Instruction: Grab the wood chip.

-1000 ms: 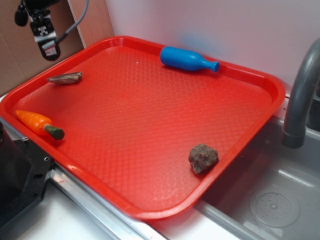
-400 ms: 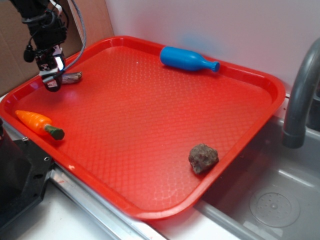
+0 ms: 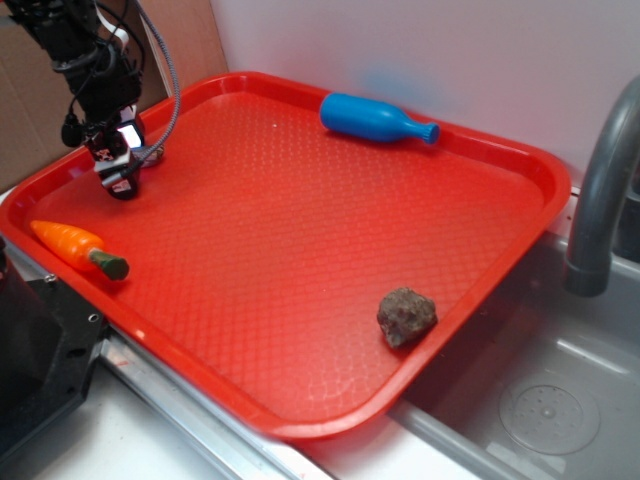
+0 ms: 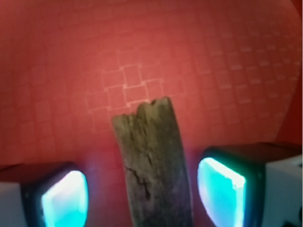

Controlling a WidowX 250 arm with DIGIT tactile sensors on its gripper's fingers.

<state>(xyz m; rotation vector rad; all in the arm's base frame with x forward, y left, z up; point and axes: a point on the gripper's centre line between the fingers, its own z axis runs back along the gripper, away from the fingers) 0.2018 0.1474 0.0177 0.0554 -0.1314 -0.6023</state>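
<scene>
The wood chip [image 4: 154, 161] is a grey-brown, cracked sliver lying flat on the red tray [image 3: 300, 230] at its far left. In the exterior view only its right tip [image 3: 153, 153] shows past the arm. My gripper [image 3: 118, 178] is low over the chip and open. In the wrist view the chip runs lengthwise between the two glowing teal pads [image 4: 220, 189], with red tray showing on both sides of it, so neither pad touches it. The gripper's middle [image 4: 144, 196] lies on the chip.
On the tray also lie an orange carrot with a green stem [image 3: 78, 247] at the front left, a blue bottle [image 3: 375, 118] at the back and a dark brown rock [image 3: 406, 315] near the right rim. A grey faucet [image 3: 600, 190] and a sink [image 3: 530, 400] are to the right.
My gripper has come down from above the tray's far left corner to sit over the wood chip, now hiding most of it. The other objects have not moved.
</scene>
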